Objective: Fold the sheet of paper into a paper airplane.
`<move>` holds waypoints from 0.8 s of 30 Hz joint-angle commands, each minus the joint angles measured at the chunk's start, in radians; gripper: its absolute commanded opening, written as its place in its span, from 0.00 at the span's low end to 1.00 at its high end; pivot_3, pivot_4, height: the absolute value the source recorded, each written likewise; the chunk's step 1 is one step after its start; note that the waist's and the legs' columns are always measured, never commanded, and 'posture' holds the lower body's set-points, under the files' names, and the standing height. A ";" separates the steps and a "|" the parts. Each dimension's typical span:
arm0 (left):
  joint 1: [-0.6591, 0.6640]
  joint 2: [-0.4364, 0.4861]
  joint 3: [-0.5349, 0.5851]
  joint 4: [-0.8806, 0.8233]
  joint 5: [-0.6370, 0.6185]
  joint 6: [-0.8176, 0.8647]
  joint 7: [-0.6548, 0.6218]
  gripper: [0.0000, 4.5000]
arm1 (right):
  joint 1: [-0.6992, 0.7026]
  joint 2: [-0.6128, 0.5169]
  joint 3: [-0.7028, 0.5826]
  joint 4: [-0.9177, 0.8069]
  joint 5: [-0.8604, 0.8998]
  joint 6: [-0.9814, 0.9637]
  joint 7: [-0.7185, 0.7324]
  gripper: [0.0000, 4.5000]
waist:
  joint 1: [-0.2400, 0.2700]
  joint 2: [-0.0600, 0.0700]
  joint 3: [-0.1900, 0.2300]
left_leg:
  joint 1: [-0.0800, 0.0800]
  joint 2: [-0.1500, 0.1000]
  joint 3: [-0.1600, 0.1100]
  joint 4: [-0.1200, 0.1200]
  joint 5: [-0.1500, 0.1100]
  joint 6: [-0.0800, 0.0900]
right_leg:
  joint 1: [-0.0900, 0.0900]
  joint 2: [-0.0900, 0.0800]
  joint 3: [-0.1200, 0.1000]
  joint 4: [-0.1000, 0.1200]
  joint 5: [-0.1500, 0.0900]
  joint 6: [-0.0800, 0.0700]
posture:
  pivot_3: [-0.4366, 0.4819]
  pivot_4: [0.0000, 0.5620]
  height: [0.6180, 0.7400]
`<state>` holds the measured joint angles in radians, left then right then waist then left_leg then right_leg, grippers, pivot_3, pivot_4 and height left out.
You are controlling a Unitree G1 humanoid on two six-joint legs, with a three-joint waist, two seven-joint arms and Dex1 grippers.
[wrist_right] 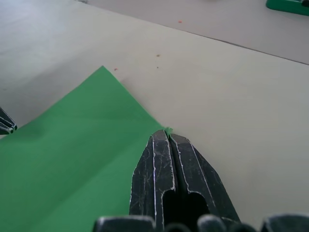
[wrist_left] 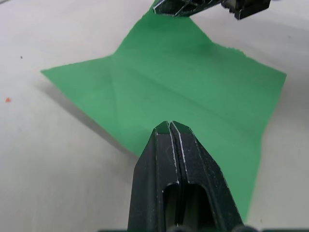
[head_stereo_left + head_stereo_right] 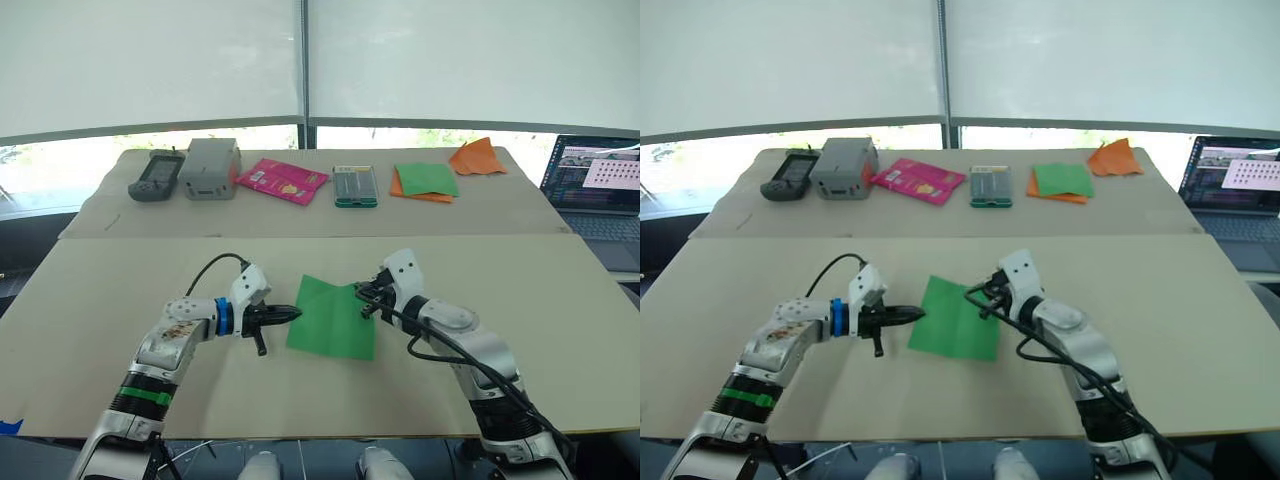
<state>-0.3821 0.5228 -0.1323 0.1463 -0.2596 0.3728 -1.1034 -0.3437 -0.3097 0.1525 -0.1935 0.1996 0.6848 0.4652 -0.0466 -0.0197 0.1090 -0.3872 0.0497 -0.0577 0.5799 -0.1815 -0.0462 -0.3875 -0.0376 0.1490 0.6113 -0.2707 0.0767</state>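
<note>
The right gripper, with the left (image 3: 288,314) closed and empty near the opposite edge, pinches one edge of your creased bright green paper sheet (image 3: 333,318), probably steadying it for folding.

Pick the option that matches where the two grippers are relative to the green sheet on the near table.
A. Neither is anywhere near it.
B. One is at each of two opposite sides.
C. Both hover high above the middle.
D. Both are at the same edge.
B: the left gripper sits at one side of the sheet of paper and the right gripper at the opposite side, both with fingers closed.
</note>
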 commanded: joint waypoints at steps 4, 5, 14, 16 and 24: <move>-0.007 -0.007 -0.023 -0.017 0.025 -0.049 0.011 0.00 | 0.019 -0.030 0.038 -0.055 -0.033 -0.063 0.023 0.00 | 0.001 0.000 0.000 | 0.000 0.000 0.000 0.000 0.000 0.000 | 0.000 0.000 0.000 0.000 0.000 0.000 | 0.48 0.27 1.00; -0.012 -0.016 -0.022 -0.016 0.020 -0.044 0.014 0.00 | 0.020 -0.034 0.044 -0.054 -0.041 -0.068 0.023 0.00 | 0.001 0.000 0.000 | 0.000 0.000 0.000 0.000 0.000 0.000 | 0.000 0.000 0.000 0.000 0.000 0.000 | 0.48 0.27 1.00; 0.002 -0.028 -0.052 -0.019 0.021 -0.033 0.006 0.00 | -0.003 -0.051 0.102 -0.041 -0.101 -0.094 0.031 0.00 | 0.000 0.000 0.000 | 0.000 0.000 0.000 0.000 0.000 0.000 | 0.000 0.000 0.000 0.000 0.000 0.000 | 0.48 0.27 1.00; 0.011 -0.030 -0.053 -0.031 0.016 -0.027 0.005 0.00 | -0.009 -0.045 0.114 -0.041 -0.112 -0.099 0.030 0.00 | 0.000 0.000 0.000 | 0.000 0.000 0.000 0.000 0.000 0.000 | 0.000 0.000 0.000 0.000 0.000 0.000 | 0.48 0.27 1.00; 0.032 -0.044 -0.055 -0.098 -0.008 0.018 0.012 0.00 | -0.014 -0.040 0.176 -0.053 -0.156 -0.120 0.052 0.00 | 0.002 -0.001 0.000 | 0.000 0.000 0.000 0.000 0.000 0.000 | 0.000 0.000 0.000 0.000 0.000 0.000 | 0.48 0.27 1.00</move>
<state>-0.3481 0.4769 -0.1913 0.0896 -0.2465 0.3846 -1.0906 -0.3426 -0.3507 0.3373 -0.2057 0.0493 0.5954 0.5126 -0.0445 -0.0202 0.1093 -0.3873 0.0498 -0.0576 0.5803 -0.1816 -0.0462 -0.3876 -0.0377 0.1490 0.6113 -0.2709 0.0764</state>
